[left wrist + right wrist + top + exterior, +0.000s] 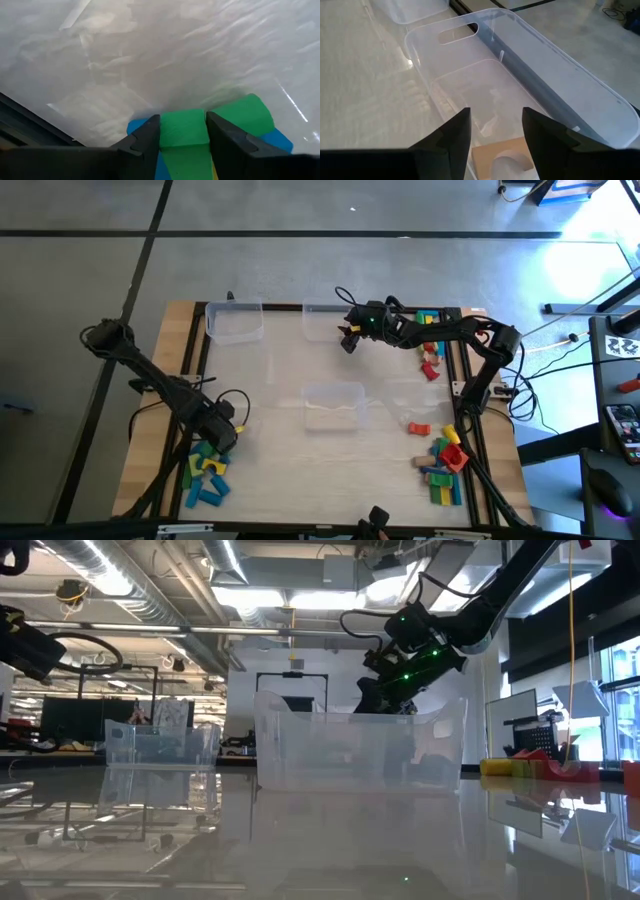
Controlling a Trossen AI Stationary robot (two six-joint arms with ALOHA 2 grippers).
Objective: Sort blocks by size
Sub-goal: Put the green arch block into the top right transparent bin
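Note:
Blocks lie in three piles: near left [205, 473], near right [445, 465] and far right [430, 345]. My left gripper [222, 438] points down over the near-left pile, shut on a green block [182, 132] that has blue blocks [280, 141] and a rounded green one [247, 114] beside it. My right gripper [349, 340] hangs over the far middle tub [530, 95], part open above a tan block with an arched cut-out [502, 155]. My left gripper pinches the green block by two opposite sides [165, 135] between its two fingers, which come from above and point down. Whether the block is clear of the blue blocks around it, I cannot tell. My right gripper holds nothing between its two fingers, slanting downward from the table's right. The tan block rests inside the tub.
A clear tub stands at the far left [234, 320] and another in the table's middle [333, 405]; the middle one fills the foreground of the low view [360, 750]. Bare tabletop lies between the tubs and the piles. Dark rails run along the table's sides [462, 380].

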